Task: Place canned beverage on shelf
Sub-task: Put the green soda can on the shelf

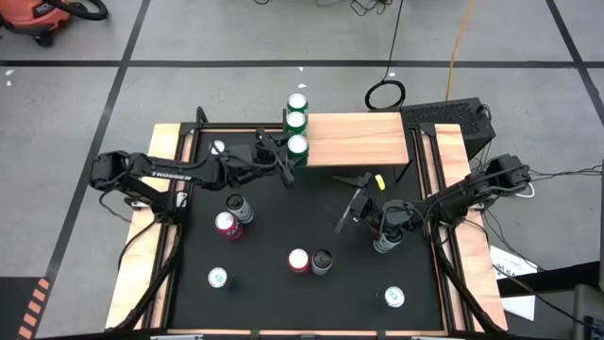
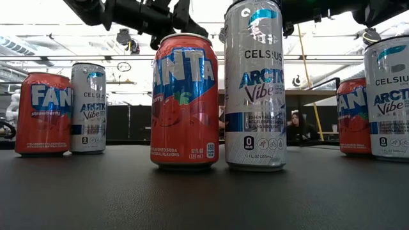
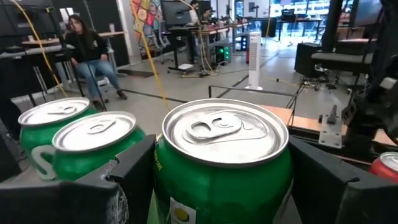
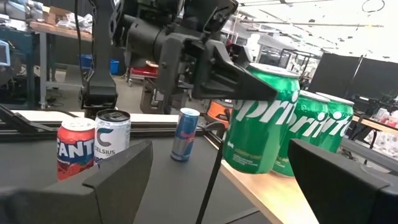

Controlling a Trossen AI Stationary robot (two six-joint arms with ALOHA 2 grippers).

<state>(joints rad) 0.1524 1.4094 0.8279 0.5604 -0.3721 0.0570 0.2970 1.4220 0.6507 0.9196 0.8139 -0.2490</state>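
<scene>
The shelf [image 1: 359, 140] is a light-wood plank at the table's far side. Three green Sprite cans are in a row at its left end, two standing on it and one held just above it. My left gripper [image 1: 289, 153] reaches in from the table's left and is shut on the nearest of them, the green can [image 3: 221, 162], which also shows in the high view [image 1: 297, 144] and in the right wrist view [image 4: 258, 121]. The other two green cans [image 1: 296, 111] stand just beyond it. My right gripper [image 1: 347, 203] hangs open and empty over the black mat, in front of the shelf. My left gripper pinches the green can's upper side wall [image 3: 163, 180] between its two fingers, one on each side. The fingers [image 4: 239, 84] come level from the table's left. The can is held upright with its bottom [image 4: 245, 167] just above the shelf's left end.
Fanta and Celsius cans stand in pairs on the black mat [image 1: 283, 217], at the left [image 1: 231, 217] and the middle [image 1: 310, 262]. Single cans stand near the front left [image 1: 217, 278] and front right [image 1: 394, 297]. A small slim can [image 1: 218, 147] stands far left. The rest of the shelf top is bare.
</scene>
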